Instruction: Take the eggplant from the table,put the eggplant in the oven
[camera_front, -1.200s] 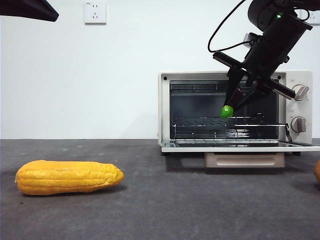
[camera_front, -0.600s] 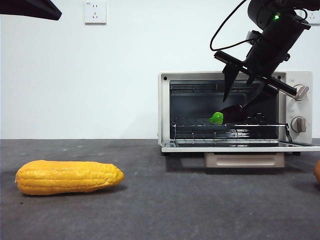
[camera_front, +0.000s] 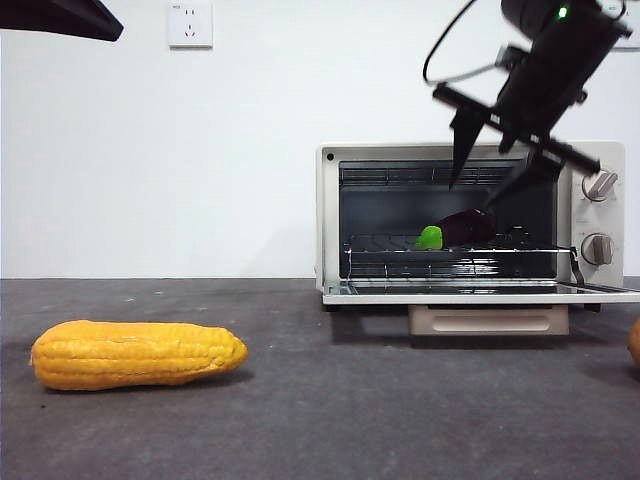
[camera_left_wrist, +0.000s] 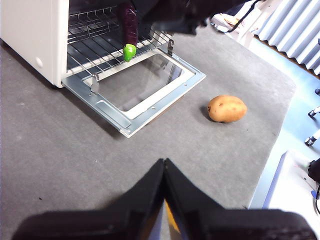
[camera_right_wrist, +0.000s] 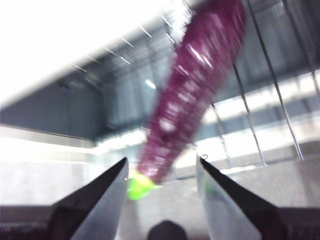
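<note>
Front view: a yellow corn cob lies on the table at the near left, well apart from the oven standing at the right. A white wall socket sits high on the wall behind. The oven's door hangs fully open and flat, level with the oven floor, so nothing blocks the cavity. In the left wrist view a brown potato rests on the table just beyond the open door's corner.

The eggplant lies on the wire rack inside the oven, dark purple and glossy, with its bright green stem cap pointing toward the door opening. It rests lengthwise on the bars, free of any grip.

The right gripper hangs in front of the oven's upper edge, above the eggplant, its two jaws partly open and holding nothing. The left gripper waits over bare table away from the oven, its jaws pressed together and empty.
</note>
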